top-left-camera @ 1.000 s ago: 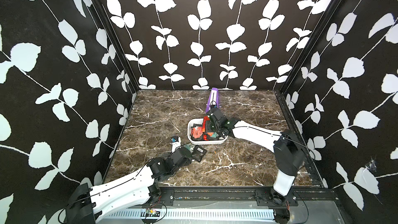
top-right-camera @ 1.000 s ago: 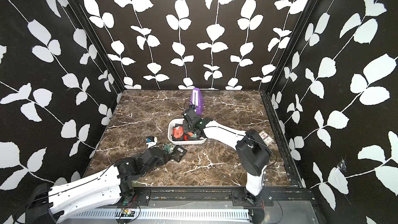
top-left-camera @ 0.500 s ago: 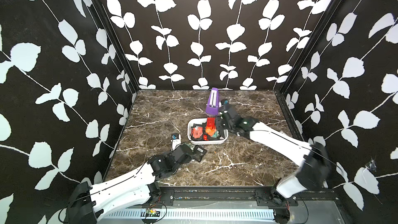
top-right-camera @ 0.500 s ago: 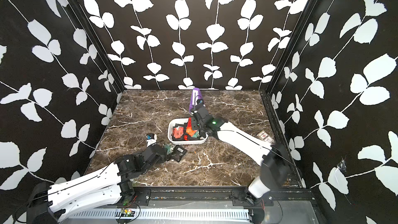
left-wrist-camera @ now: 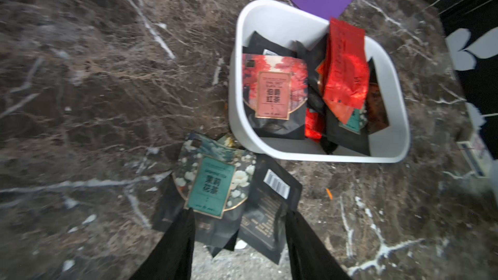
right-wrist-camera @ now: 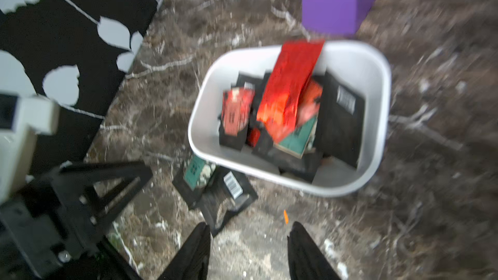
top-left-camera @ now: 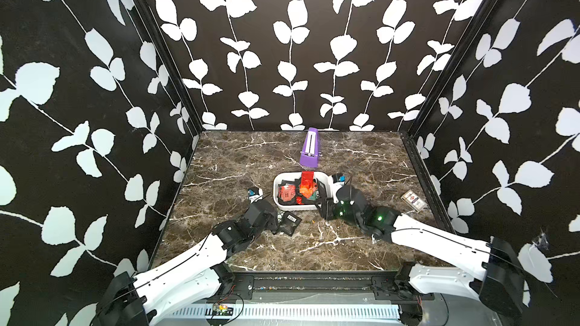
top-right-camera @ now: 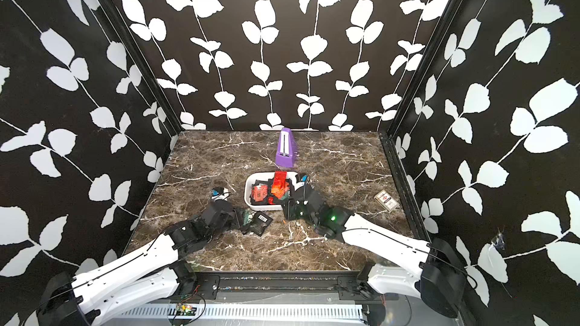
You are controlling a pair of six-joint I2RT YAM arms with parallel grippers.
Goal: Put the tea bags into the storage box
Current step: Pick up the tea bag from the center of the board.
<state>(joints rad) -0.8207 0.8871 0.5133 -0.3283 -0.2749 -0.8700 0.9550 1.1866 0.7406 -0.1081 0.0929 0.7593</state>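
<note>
Left wrist view: left gripper (left-wrist-camera: 239, 212) has its jaws spread, straddling the near edges of two loose sachets on the table (left-wrist-camera: 94, 103). Green sachet (left-wrist-camera: 213, 187) overlaps black sachet (left-wrist-camera: 269, 203); nothing is pinched. Both lie just beside the box (left-wrist-camera: 269, 17), at its near corner. Most tea bags (left-wrist-camera: 275, 92) are in the box, and a red sachet (left-wrist-camera: 346, 68) leans tilted over the far rim.

Right wrist view (blurred): right gripper (right-wrist-camera: 250, 224) has its jaws apart and empty, and faces the same pair.

Risks (judgement):
- The overlap means closing may take both sachets, or drag one and shed it short of the box.
- Flat foil on smooth stone could let the fingertips skate over the edge instead of getting under it.
- Both grippers are near one target, so contact between them is possible.
- A knock on the box could tip the red sachet out.

Pose, both top views: left arm (top-left-camera: 188, 261) lies low from the near left corner, wrist pitched down. Right arm (top-left-camera: 439, 239) lies low from the near right, its gripper just beside the box's near edge.
</note>
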